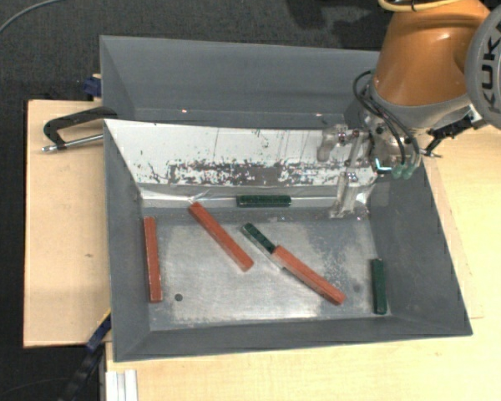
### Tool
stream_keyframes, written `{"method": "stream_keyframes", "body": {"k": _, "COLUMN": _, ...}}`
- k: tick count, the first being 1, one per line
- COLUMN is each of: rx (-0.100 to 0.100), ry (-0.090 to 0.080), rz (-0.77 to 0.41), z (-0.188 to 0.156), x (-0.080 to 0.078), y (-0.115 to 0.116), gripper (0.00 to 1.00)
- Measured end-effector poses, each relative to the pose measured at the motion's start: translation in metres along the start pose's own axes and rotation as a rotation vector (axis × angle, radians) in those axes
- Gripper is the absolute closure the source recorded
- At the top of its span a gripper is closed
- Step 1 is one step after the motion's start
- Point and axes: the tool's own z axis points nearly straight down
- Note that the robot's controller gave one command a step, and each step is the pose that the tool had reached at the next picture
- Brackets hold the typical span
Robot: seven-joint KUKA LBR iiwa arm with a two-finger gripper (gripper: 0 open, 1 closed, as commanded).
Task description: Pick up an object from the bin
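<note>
My gripper (pixel 351 200) hangs low over the back right corner of the bin floor, close to the back wall, with nothing seen in it. Nearest to it, a dark green stick (pixel 264 200) lies flat along the foot of the back wall, to its left. A short dark green stick (pixel 258 238) lies slanted at mid-floor, end to end with a long red stick (pixel 309 276) that runs down to the right, in front of the gripper.
Another red stick (pixel 221 236) lies slanted left of centre. A third red stick (pixel 153 259) runs along the left wall. A dark green stick (pixel 377 286) lies by the right wall near the front. The arm's orange cover sits above the bin's right rim.
</note>
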Motion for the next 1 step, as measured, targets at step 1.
{"method": "stream_keyframes", "body": {"k": 1, "rx": -0.001, "ry": 0.002, "rz": 0.039, "z": 0.1015, "x": 0.0262, "y": -0.0023, "gripper": 0.0}}
